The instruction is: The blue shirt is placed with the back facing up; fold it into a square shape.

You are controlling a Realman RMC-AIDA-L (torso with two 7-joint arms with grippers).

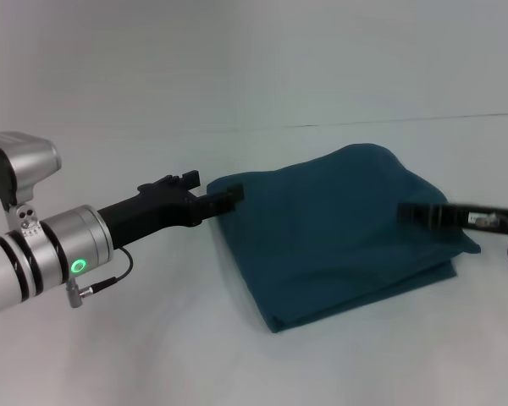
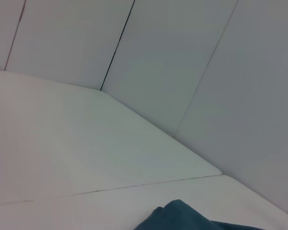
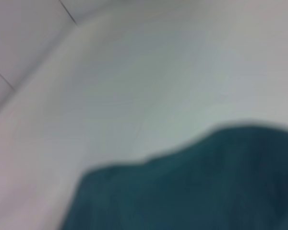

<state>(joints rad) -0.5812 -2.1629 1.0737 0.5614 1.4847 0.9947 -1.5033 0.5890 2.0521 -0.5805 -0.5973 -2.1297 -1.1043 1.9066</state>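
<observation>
The blue shirt point(image 1: 339, 228) lies folded into a rough square on the white table point(image 1: 152, 355), a little toward three o'clock of the middle of my head view, plain side up, with layered edges showing along its near side. My left gripper point(image 1: 229, 199) reaches in from nine o'clock and sits at the shirt's far-left corner, at about ten o'clock on the cloth, touching or just over its edge; it is open and not pinching anything. My right gripper point(image 1: 419, 213) comes in from three o'clock and lies low over the shirt's right edge; its state I cannot tell. My left wrist view catches only a bump of the shirt point(image 2: 182, 218) on the table point(image 2: 86, 143) before the white wall point(image 2: 192, 62). My right wrist view shows the shirt point(image 3: 197, 187) close and blurred.
</observation>
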